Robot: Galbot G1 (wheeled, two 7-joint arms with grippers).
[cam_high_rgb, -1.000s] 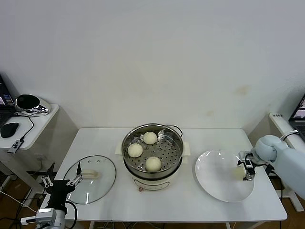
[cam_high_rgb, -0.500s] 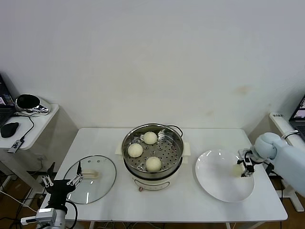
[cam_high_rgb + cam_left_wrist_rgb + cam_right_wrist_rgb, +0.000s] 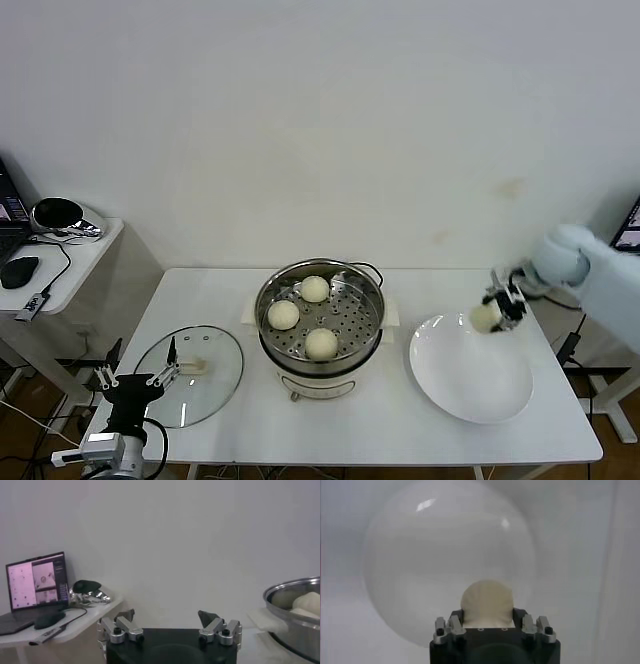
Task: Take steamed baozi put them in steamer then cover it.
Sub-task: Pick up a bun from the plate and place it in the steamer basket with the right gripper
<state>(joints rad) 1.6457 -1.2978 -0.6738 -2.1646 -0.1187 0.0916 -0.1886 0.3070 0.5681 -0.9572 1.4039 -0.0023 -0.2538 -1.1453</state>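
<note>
Since three buns already sit in the steamer [image 3: 320, 315], my right gripper [image 3: 497, 308] (fingers clenched on the last bun [image 3: 486, 316]) hangs above the plate [image 3: 470, 385], right of frame; my left gripper [image 3: 135, 380] waits spread-fingered by the lid [image 3: 195, 372].

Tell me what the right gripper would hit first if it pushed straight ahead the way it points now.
Probably the white plate. The right gripper, shut on a baozi, points down at the plate in its wrist view, so the bun would likely touch first; the gap is unclear.
</note>
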